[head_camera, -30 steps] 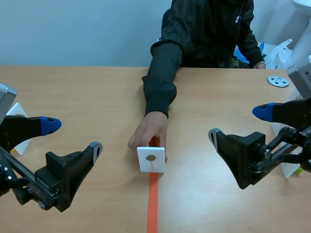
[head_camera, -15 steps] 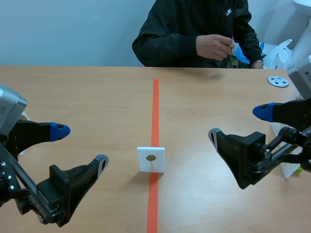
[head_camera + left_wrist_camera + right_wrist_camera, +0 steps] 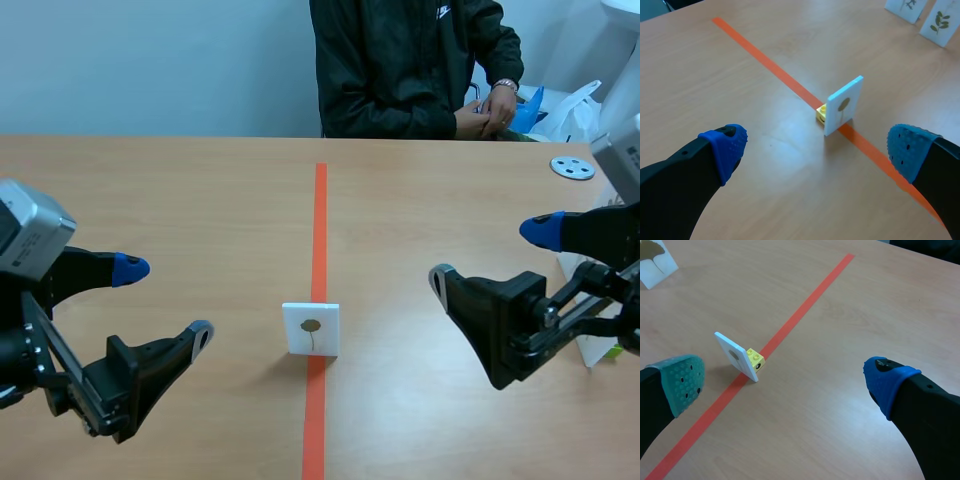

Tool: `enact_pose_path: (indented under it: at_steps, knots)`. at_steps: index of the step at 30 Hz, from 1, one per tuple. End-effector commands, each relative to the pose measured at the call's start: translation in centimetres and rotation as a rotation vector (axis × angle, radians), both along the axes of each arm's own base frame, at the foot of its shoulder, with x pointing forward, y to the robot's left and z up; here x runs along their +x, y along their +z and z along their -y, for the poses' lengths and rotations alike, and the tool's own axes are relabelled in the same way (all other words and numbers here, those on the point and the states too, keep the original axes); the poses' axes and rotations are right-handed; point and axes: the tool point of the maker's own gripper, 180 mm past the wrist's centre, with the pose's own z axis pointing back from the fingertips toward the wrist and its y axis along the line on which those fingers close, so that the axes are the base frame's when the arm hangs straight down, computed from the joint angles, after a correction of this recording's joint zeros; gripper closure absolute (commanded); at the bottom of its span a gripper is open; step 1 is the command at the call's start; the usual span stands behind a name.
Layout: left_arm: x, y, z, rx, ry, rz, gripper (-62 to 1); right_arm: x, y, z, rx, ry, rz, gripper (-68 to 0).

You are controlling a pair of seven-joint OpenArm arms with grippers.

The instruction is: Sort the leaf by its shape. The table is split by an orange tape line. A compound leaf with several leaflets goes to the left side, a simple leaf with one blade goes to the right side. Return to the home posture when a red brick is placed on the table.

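A small white card (image 3: 311, 329) with one round leaf on a stem stands upright on the orange tape line (image 3: 319, 220), near the table's middle. A yellow brick (image 3: 755, 359) holds it up from behind. My left gripper (image 3: 165, 300) hangs open to the left of the card, well apart from it. In the left wrist view the card (image 3: 844, 105) stands ahead of the open left gripper (image 3: 816, 147). My right gripper (image 3: 490, 252) is open to the right of the card. Seen from the right wrist, the card (image 3: 735, 356) is ahead, nearer the grey-green pad (image 3: 682, 382).
A person in a dark jacket (image 3: 400, 70) sits across the table, hands (image 3: 482, 115) together off the table. Two leaf cards (image 3: 940, 22) stand by the right arm, and another card (image 3: 655, 260) on the left side. A grey disc (image 3: 572, 167) lies at the far right.
The person's hand let go of the card and drew back across the table. My left gripper shifted slightly toward the middle. The card and right arm stayed put.
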Motion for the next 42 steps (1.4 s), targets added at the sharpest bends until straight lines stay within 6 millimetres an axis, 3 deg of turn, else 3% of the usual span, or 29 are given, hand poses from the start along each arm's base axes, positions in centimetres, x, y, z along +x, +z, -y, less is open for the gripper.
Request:
enact_pose_path:
  at_steps: [1, 22, 34, 42]
  knots:
    - [0.0, 0.1, 0.9, -0.03, -0.023, 0.003, -60.2, 0.6, 0.9, 0.4, 0.011, -0.01, 0.035, -67.9]
    - [2.4, -5.8, 6.9, -0.035, -0.193, 0.063, -60.2, 0.6, 0.8, 0.5, 0.003, -0.012, 0.035, -67.9]
    - [5.0, -7.4, 8.2, -0.013, -0.22, 0.103, -60.2, 0.6, 0.8, 0.5, 0.003, -0.013, 0.034, -67.9]
    - [5.4, -8.0, 9.8, -0.013, -0.236, 0.12, -60.2, 0.6, 0.8, 0.5, 0.003, -0.014, 0.032, -67.9]
